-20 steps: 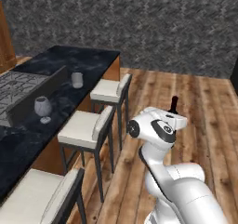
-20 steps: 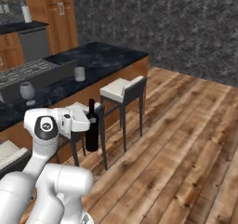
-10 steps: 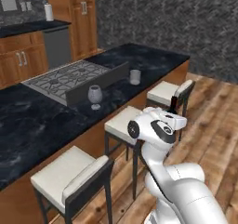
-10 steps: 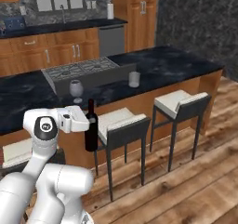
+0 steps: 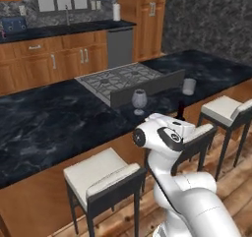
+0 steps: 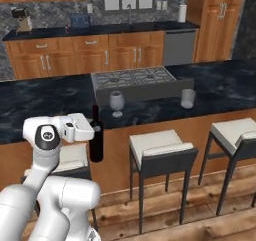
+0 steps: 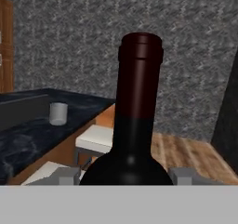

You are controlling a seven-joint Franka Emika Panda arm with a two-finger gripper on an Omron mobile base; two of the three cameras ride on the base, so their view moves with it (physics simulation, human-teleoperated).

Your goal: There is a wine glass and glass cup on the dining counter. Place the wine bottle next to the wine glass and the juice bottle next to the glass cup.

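My gripper (image 6: 96, 130) is shut on the wine bottle (image 6: 96, 137), a tall near-black bottle that I hold upright in the air in front of the dining counter (image 6: 45, 107), mostly above the level of its top. In the hand view the wine bottle (image 7: 137, 125) stands between my fingertips (image 7: 65, 175). The wine glass (image 6: 116, 103) stands on the black top just in front of the cooktop. To its right stands the glass cup (image 6: 188, 98). From the left base view I see the wine glass (image 5: 139, 99), the glass cup (image 5: 188, 86) and the bottle's neck (image 5: 181, 110) behind my arm. The juice bottle is out of view.
Several stools (image 6: 159, 150) line the counter's near side, one (image 6: 70, 157) right behind the bottle. The cooktop (image 6: 135, 79) with its raised dark front sits mid-counter. A wall counter (image 6: 90, 52) with drawers runs along the back. Wooden floor (image 6: 190, 220) lies to the right.
The base has swung round, so both base views have shifted from the stone wall and counter end to the counter's long side. The bottle stays in my gripper.
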